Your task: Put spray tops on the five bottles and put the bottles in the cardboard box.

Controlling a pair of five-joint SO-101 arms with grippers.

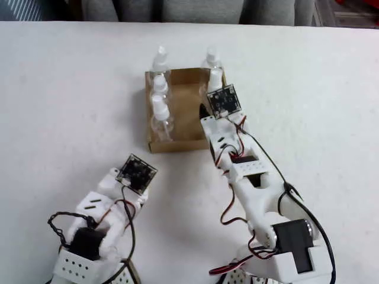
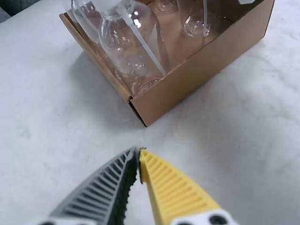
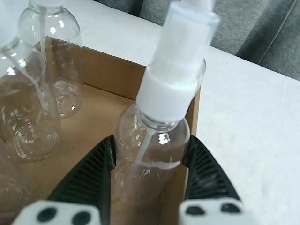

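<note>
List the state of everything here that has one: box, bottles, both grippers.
Cardboard box: upright, open at the top.
Held bottle: upright, spray top on, at the box's wall.
Four other bottles: upright in the box, spray tops on.
Right gripper: shut on the held bottle.
Left gripper: shut, empty.

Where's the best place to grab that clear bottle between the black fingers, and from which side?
By its round clear body below the shoulder, where the right gripper holds the bottle: wide and straight-sided, while the spray top is narrow and might pull off. It stands upright, so come level from the robot's side, above the wall of the cardboard box.
</note>
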